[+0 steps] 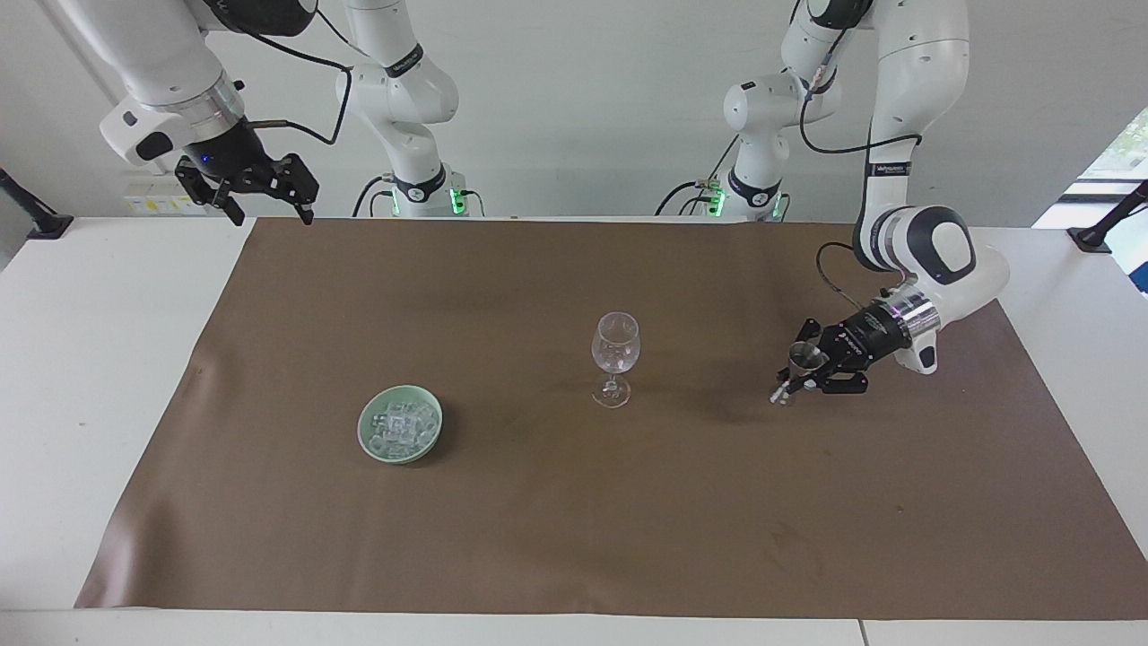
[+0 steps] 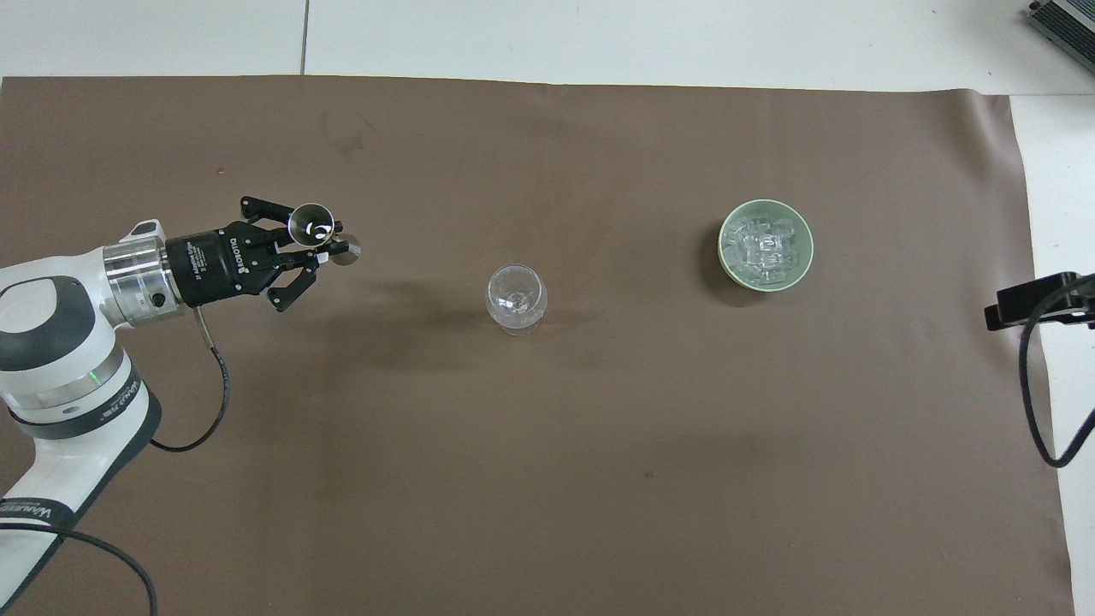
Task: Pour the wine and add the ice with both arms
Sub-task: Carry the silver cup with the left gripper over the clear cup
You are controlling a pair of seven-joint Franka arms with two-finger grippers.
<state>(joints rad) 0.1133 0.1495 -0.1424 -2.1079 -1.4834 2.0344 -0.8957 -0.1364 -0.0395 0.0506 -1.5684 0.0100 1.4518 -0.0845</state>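
The left gripper (image 1: 794,377) grips a small metal cup (image 1: 804,357) over the mat, toward the left arm's end from the wine glass (image 1: 615,357). The right gripper (image 1: 262,199) waits with its fingers spread, holding nothing, above the mat's right edge as seen from overhead. Ice (image 1: 401,425) fills a green dish (image 1: 368,441) beside the glass.

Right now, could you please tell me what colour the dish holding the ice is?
The dish is pale green, clearest in the overhead view.
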